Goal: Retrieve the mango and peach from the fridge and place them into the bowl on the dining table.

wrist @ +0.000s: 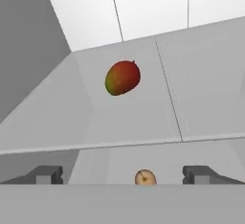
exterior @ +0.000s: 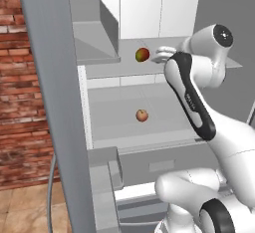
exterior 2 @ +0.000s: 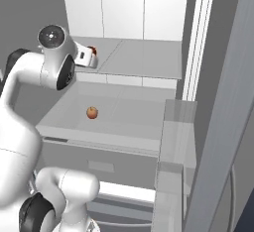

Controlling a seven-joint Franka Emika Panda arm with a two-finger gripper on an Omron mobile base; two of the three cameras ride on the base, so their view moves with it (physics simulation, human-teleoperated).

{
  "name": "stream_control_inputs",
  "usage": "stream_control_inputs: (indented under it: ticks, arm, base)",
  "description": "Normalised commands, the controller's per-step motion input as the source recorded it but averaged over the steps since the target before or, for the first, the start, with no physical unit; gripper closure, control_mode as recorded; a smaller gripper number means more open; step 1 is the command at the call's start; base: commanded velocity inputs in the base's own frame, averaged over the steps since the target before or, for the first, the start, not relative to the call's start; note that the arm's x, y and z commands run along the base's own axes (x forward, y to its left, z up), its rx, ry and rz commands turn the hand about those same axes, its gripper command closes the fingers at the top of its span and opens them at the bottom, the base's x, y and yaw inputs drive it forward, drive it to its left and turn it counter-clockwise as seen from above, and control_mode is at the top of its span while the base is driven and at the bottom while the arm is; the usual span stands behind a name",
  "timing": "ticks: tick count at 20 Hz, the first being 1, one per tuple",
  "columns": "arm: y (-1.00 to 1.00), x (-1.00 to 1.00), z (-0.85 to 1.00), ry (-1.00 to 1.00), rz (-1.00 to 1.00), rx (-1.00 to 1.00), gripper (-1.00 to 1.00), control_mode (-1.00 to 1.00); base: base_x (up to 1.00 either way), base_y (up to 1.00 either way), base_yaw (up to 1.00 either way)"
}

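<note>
Tall grey fridge [exterior: 50, 102] stood with its door open, white interior and glass shelves exposed. White arm reached in at upper-shelf level, first pick in hand. Oval yellow-green, red-blushed mango [wrist: 122, 77] sat on the upper shelf, ahead of the claw [wrist: 122, 175], untouched. Claw fingers spread wide, nothing between them. Round orange-pink peach [exterior: 142, 115] sat on the shelf below. Next, likely: advance, straddle mango, close.

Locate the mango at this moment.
The mango sits on the fridge's upper shelf, just ahead of the open tool; the peach lies one shelf below.
</note>
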Motion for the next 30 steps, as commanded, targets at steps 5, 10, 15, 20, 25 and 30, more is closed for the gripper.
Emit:
stream_control_inputs:
  ticks: [5, 10, 15, 20, 25, 30]
  arm:
    - [0.22, 0.41, -0.01, 0.00, 0.10, 0.00, -1.00, -1.00]
    - [0.22, 0.39, 0.00, 0.00, -0.01, 0.00, -1.00, -1.00]
    - [0.03, 0.36, 0.00, 0.01, -0.06, 0.00, -1.00, -1.00]
    - [0.00, 0.29, 0.00, 0.00, -0.07, 0.00, -1.00, -1.00]
    - [0.00, 0.24, 0.00, 0.00, -0.10, 0.00, -1.00, -1.00]
    - [0.03, 0.26, -0.03, 0.01, -0.09, 0.00, -1.00, -1.00]
  base:
    - [0.00, 0.00, 0.00]
    - [0.00, 0.00, 0.00]
    - [0.00, 0.00, 0.00]
    - [0.00, 0.00, 0.00]
    - [0.00, 0.00, 0.00]
    - [0.00, 0.00, 0.00]
